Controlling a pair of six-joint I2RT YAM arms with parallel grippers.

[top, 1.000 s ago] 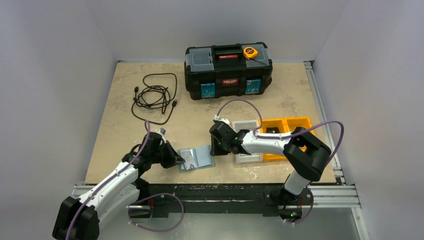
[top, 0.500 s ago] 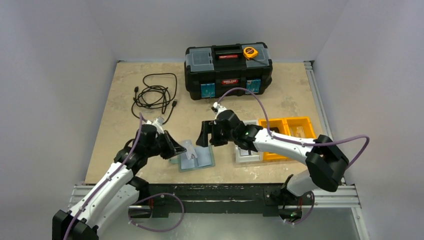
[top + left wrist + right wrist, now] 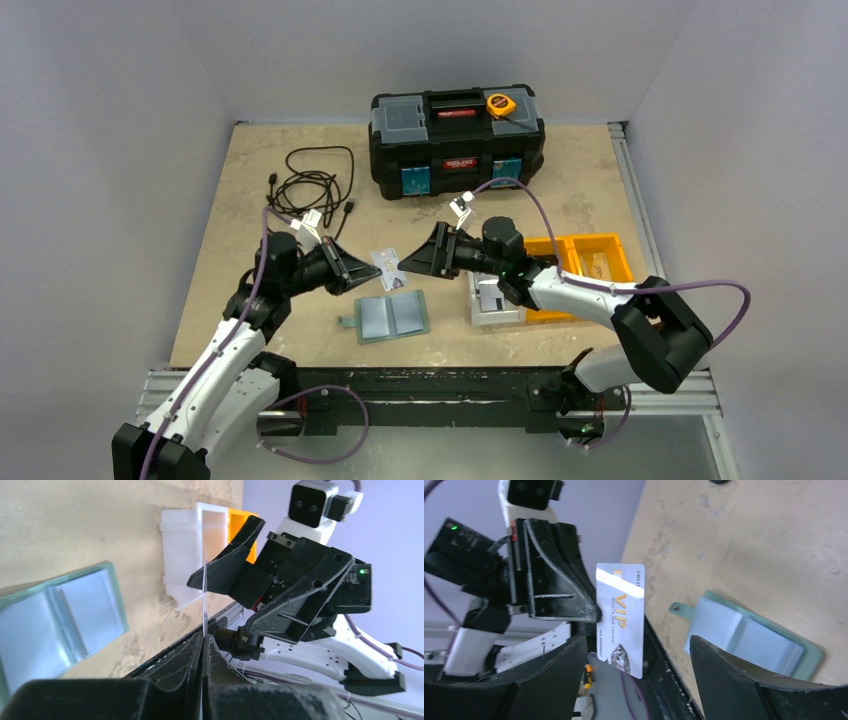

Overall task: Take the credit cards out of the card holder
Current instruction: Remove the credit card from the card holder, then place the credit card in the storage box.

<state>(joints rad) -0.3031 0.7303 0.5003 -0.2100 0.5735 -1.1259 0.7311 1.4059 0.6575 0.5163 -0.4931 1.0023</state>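
The card holder [image 3: 392, 316] lies open and flat on the table, teal with pale blue pockets; it also shows in the left wrist view [image 3: 60, 615] and the right wrist view [image 3: 749, 635]. My left gripper [image 3: 366, 277] is shut on one edge of a credit card [image 3: 388, 268], a pale card with gold "VIP" lettering [image 3: 620, 617], held upright in the air behind the holder. From the left wrist that card is edge-on [image 3: 204, 595] above the left gripper [image 3: 203, 637]. My right gripper [image 3: 408, 262] faces the card, open, its jaws standing wide on either side of the card's free end [image 3: 639, 642].
A black toolbox [image 3: 457, 140] with a yellow tape measure [image 3: 501, 104] on top stands at the back. A coiled black cable [image 3: 310, 192] lies back left. A white bin [image 3: 495, 300] and an orange bin [image 3: 580, 265] sit to the right of the holder.
My left gripper pulled the card out of the holder and lifted it up and back. My right gripper opened wide and swung round to face the card.
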